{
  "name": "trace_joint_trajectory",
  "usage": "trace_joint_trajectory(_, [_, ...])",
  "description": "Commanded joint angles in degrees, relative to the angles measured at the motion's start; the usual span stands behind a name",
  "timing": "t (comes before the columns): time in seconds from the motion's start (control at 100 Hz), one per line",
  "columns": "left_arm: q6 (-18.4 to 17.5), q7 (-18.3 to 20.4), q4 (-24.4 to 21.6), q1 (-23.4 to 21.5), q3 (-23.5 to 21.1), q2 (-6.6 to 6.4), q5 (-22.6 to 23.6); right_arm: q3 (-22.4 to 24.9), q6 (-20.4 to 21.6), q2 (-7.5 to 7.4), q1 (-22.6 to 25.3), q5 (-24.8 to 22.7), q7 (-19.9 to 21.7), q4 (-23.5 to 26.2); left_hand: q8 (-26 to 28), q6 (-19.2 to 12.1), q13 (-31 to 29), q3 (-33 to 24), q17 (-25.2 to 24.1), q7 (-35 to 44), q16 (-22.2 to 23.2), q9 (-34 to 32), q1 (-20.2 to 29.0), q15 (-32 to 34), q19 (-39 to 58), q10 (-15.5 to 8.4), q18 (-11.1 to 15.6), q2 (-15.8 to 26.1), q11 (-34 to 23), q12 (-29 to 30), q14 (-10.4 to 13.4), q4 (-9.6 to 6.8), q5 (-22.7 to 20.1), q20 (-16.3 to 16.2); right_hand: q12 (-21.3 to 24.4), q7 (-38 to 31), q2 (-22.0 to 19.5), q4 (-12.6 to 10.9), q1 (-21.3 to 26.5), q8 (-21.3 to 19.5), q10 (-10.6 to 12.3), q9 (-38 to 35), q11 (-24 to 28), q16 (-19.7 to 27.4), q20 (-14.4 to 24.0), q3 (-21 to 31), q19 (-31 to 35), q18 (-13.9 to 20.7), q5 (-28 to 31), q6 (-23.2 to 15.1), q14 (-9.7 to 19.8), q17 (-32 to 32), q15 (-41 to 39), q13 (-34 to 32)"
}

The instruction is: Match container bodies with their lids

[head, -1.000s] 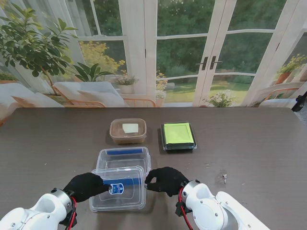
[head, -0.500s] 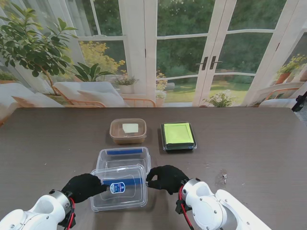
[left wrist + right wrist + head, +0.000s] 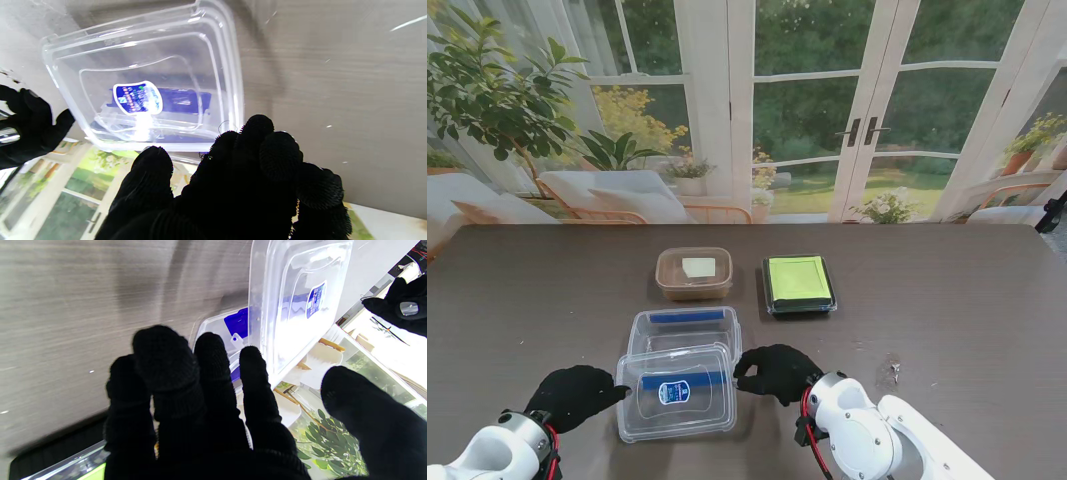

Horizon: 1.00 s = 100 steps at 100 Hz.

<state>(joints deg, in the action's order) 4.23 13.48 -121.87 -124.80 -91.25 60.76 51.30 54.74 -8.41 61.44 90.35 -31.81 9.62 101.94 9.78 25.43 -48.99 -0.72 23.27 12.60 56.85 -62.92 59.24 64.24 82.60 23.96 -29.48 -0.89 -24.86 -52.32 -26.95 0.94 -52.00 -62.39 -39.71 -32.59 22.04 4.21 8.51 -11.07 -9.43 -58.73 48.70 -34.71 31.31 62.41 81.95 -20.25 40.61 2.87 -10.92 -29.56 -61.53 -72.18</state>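
A clear plastic piece with a blue-and-white label (image 3: 675, 392) (image 3: 140, 96) (image 3: 300, 306) lies near me, its far edge overlapping a second clear box with a blue strip (image 3: 685, 328) (image 3: 235, 323). Whether the labelled piece is a lid or a body I cannot tell. My left hand (image 3: 575, 396) (image 3: 233, 180) hovers just left of it, fingers loosely apart and holding nothing. At the piece's right edge is my right hand (image 3: 775, 372) (image 3: 206, 400), with its fingertips (image 3: 252, 363) close to the rim and the thumb spread wide, gripping nothing.
A brown tub with a pale square on its lid (image 3: 693, 273) stands farther back. A black tray with a lime-green top (image 3: 799, 283) sits to its right. A small scrap (image 3: 893, 372) lies on the dark wood table (image 3: 967, 300) to my right.
My left hand has let go of the labelled clear piece and drawn back to the left. The piece has shifted slightly. My right hand has stayed at its right edge.
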Motion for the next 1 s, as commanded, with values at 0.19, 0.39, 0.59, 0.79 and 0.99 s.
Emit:
trace_joint_trajectory(0.19, [4.8,1.5,1.9,-1.5,0.3,0.33,-1.2,0.0,0.0,0.03,0.4,-0.3,1.0,0.4,-0.6,1.4,1.6,1.1,-3.3,-1.5,0.7,1.8,1.3,-1.5,-1.4,2.0,4.0,2.9,0.8,0.1,-1.1,-0.79,2.0,0.9,-0.1,0.3,-1.0,-0.9,-0.1,0.4,1.2,-0.6,0.5,-0.9,0.6,1.4,1.3,-1.4,-1.1,-1.3,-1.0,-8.3,-0.6,1.0])
trace_joint_trajectory(0.39, [6.8,4.5,4.0,1.1,1.5,-0.2,-2.5,-0.1,-0.1,0.03,0.4,-0.3,1.0,0.4,-1.4,-0.7,2.2,1.4,-3.9,-2.9,0.9,2.6,0.1,-1.9,-1.7,2.3,4.3,3.5,1.1,0.3,-1.3,-0.78,3.7,0.7,-0.1,0.3,-1.1,-0.9,0.0,0.4,1.2,-0.7,0.6,-0.9,0.6,1.4,1.3,-1.4,-1.1,-1.4,-0.8,-8.3,-0.6,1.1])
trace_joint_trajectory(0.59, [8.2,7.2,5.5,4.1,3.2,-0.74,-3.2,-0.1,0.0,0.04,0.5,-0.2,1.0,0.4,-2.1,-2.1,1.8,1.4,-3.4,-4.3,1.1,2.4,-1.0,-1.7,-1.4,2.2,4.1,3.8,0.8,0.1,-1.2,-0.84,4.8,0.4,-0.1,0.2,-1.1,-0.9,0.0,0.4,1.2,-0.7,0.6,-0.9,0.6,1.4,1.3,-1.4,-1.1,-1.5,-0.6,-8.3,-0.6,1.1])
trace_joint_trajectory(0.79, [8.8,8.8,6.1,6.0,4.4,-1.07,-4.0,0.0,-0.1,0.06,0.6,0.1,1.0,0.4,-2.5,-2.5,1.9,1.3,-3.4,-4.8,1.2,2.5,-1.4,-1.7,-1.4,2.3,4.2,4.0,0.8,0.1,-1.1,-0.87,4.9,0.3,-0.1,0.3,-1.1,-0.9,0.0,0.4,1.1,-0.6,0.6,-0.9,0.6,1.4,1.2,-1.4,-1.1,-1.4,-0.7,-8.1,-0.6,1.1])
trace_joint_trajectory(0.99, [8.7,9.5,6.2,6.9,5.2,-1.24,-4.4,0.1,0.1,0.03,0.8,0.2,1.1,0.4,-2.5,-2.5,2.0,1.2,-3.6,-4.7,1.3,2.6,-1.3,-1.6,-1.5,2.2,4.4,4.0,0.7,0.0,-1.0,-0.89,4.8,0.2,-0.1,0.3,-1.1,-0.9,0.1,0.4,1.1,-0.6,0.6,-0.9,0.6,1.5,1.2,-1.4,-1.1,-1.4,-0.8,-8.1,-0.6,1.2])
